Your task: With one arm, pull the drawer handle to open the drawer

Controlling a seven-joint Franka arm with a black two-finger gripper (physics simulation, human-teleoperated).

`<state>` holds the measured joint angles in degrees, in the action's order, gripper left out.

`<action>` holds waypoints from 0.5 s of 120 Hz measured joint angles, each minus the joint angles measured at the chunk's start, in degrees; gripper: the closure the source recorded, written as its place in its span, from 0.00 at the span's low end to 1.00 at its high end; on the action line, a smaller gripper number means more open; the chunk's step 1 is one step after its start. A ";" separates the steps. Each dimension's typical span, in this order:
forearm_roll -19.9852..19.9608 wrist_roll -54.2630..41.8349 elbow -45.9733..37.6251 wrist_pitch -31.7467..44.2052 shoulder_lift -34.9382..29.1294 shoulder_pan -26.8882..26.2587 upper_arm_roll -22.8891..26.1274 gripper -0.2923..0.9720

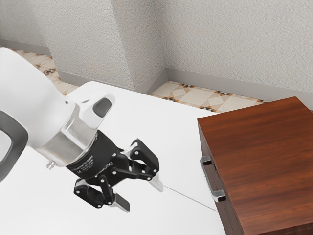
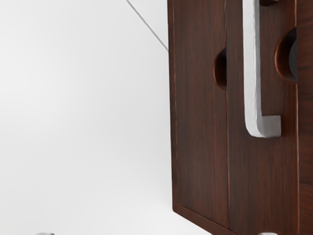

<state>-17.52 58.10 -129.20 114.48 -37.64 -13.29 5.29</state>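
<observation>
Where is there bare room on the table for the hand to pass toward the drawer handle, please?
The white table is bare between the open fingers and the wooden cabinet, so that stretch is free. More bare tabletop runs beyond the fingers to the table's far edge. It is tight only at the handle, close against the cabinet's front.

A white table (image 1: pixel 161 127), crossed by a thin grey seam (image 1: pixel 190 198), stands before rough, pale plaster walls (image 1: pixel 220 39). Beyond its far edge, patterned beige floor tiles (image 1: pixel 205 98) meet a grey skirting board (image 1: pixel 234 83).
</observation>
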 joint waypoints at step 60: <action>0.55 -1.04 0.55 1.13 2.50 0.38 2.55 0.37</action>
<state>-16.97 57.06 -128.64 115.61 -35.14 -12.91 7.84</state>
